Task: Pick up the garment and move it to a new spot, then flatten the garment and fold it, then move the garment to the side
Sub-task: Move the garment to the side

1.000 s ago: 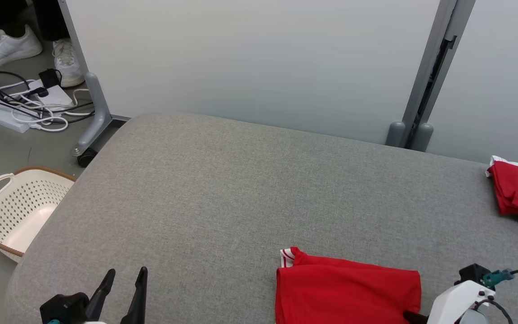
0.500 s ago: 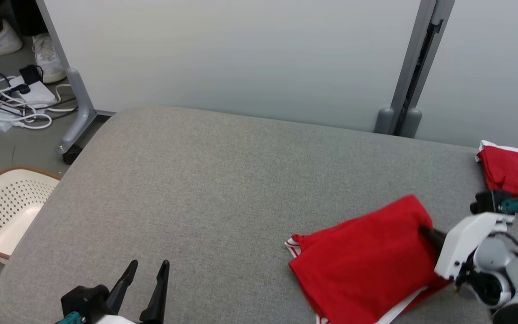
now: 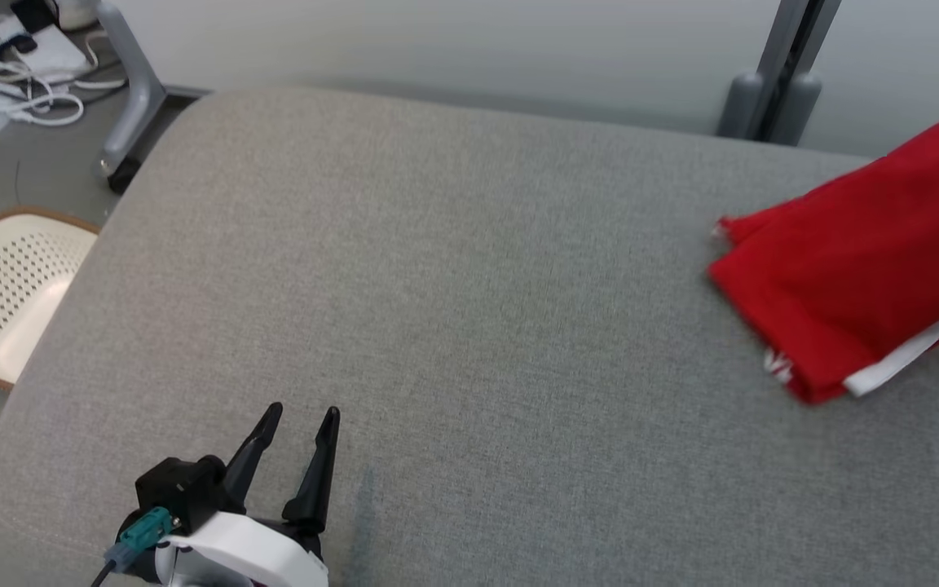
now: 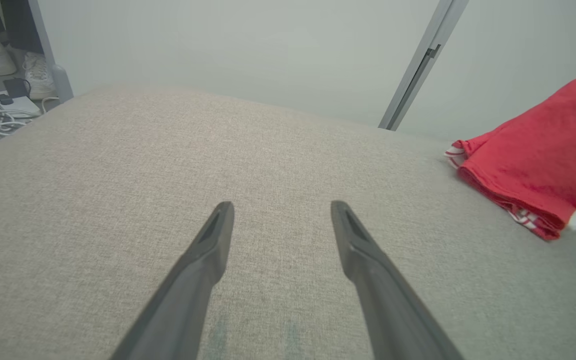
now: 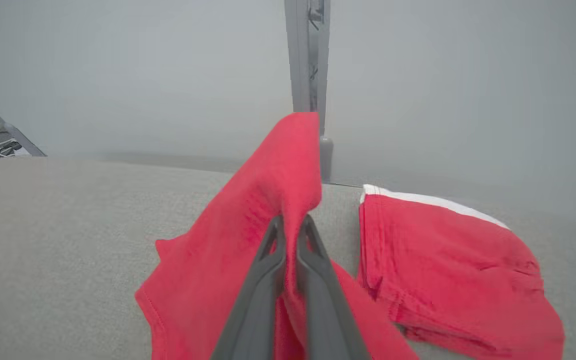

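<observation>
Two red garments are on show. The task's red garment (image 5: 238, 235) hangs from the right pincer (image 5: 292, 223), whose jaws are pressed together on a fold of cloth, just in front of the grey post (image 5: 308, 55). Its lower edge seems to rest on the desk (image 3: 437, 285). A second, folded garment (image 5: 443, 250) lies on the right of that post. The left pincer (image 3: 302, 409) is spread wide and empty, well apart from the post, on its left. The cloth looks light, soft and limp. I think it will sag, so a pinch through all layers near an edge is best.
</observation>
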Controlling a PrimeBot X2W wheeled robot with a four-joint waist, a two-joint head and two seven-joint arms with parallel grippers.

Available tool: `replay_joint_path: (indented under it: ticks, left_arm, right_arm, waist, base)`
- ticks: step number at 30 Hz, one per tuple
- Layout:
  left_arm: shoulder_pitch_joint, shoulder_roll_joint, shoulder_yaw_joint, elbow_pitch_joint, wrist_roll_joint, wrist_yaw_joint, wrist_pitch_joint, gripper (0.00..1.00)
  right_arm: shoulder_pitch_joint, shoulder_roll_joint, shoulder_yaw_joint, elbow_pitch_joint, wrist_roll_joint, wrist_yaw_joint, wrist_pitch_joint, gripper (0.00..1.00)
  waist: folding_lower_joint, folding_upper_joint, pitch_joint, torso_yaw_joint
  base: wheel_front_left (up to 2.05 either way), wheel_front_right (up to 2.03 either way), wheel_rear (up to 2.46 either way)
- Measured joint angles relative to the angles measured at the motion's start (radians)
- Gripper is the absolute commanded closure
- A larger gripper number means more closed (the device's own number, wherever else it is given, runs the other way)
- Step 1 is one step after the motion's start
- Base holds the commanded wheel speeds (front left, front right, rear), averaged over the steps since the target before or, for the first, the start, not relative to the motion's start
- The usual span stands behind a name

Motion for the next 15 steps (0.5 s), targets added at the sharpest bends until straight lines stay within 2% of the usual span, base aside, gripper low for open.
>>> replay_joint_path:
  ticks: [12,15]
  left_arm:
    - [-0.079,-0.025,0.016,0.030,0.027,-0.035,-0.013,0.00]
    - [-0.080,-0.033,0.022,0.039,0.034,-0.041,-0.013,0.00]
  right_arm:
    - [-0.194,-0.108,-0.098,0.138,-0.071,0.001,-0.038,1.00]
    - [-0.230,-0.112,-0.153,0.199,-0.101,0.001,-0.055,1.00]
  waist:
    - [0.0000,0.0000,0.156,0.004]
    - [0.0000,0.0000,0.179,0.000]
  base:
    - [0.00,0.00,0.00]
    - [0.00,0.00,0.00]
